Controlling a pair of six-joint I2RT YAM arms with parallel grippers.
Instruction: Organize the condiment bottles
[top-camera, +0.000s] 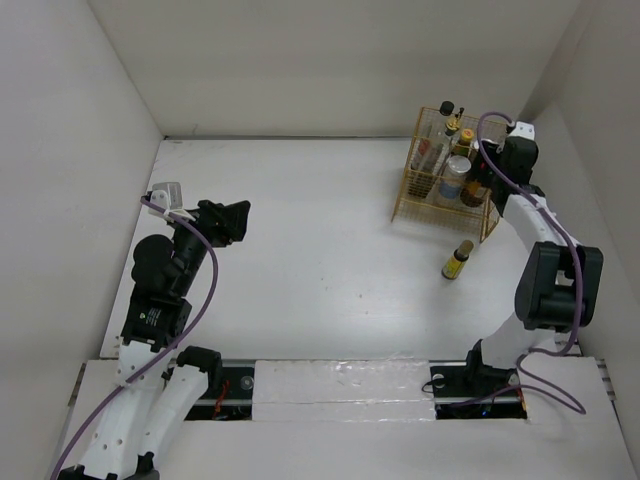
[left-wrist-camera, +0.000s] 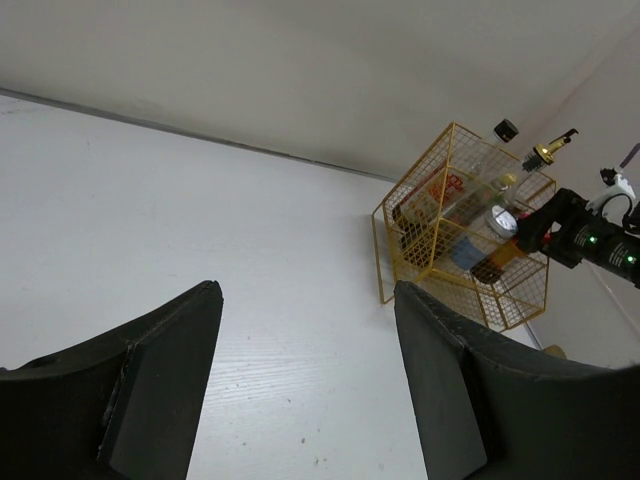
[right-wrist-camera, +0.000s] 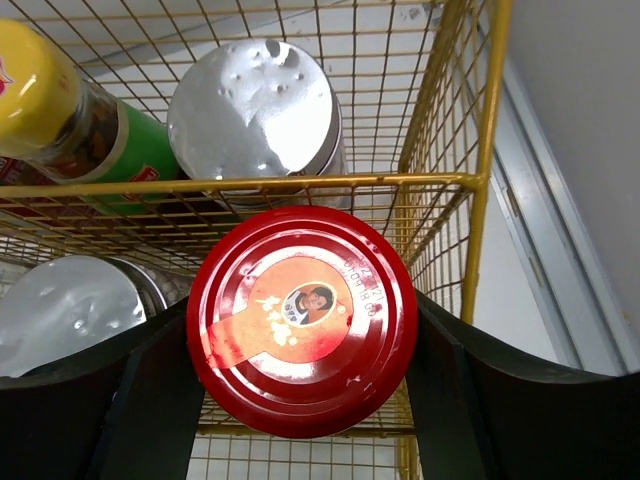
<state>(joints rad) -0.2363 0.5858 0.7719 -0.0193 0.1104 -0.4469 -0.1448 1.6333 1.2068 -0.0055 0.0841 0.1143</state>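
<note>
At the right end of the yellow wire basket (right-wrist-camera: 490, 100), the right gripper (right-wrist-camera: 300, 335) is clamped on the red-lidded jar (right-wrist-camera: 300, 290), with a finger against each side of the lid. From the wrist view the jar sits in the near-right cell, framed by wire behind and in front. I can't tell whether its base is seated on the basket floor or hanging.

Behind it in the basket are a silver-capped shaker (right-wrist-camera: 255, 105), a second shaker (right-wrist-camera: 65, 310) to the left, and a yellow-capped bottle (right-wrist-camera: 35, 85) with a green label.

The left gripper (left-wrist-camera: 305, 300) has its jaws wide apart with nothing between them. It is well away over the left of the table (top-camera: 300, 250), pointed at the basket.

My read of the step is that the jar is being placed into its slot. The next move calls for letting go of the jar, clear of the wire and the neighbouring shaker. After that, lift out vertically so the fingers don't snag the mesh.

The small dark bottle (top-camera: 457, 260) is out on the table near the basket's front, not yet stowed. The right arm is nearer to it.

The jar lid carries an orange label with a small portrait roundel and a ring of characters, too small to read. There is a scrap of red print beside the yellow cap, also unreadable. I can't confirm any brand.
</note>
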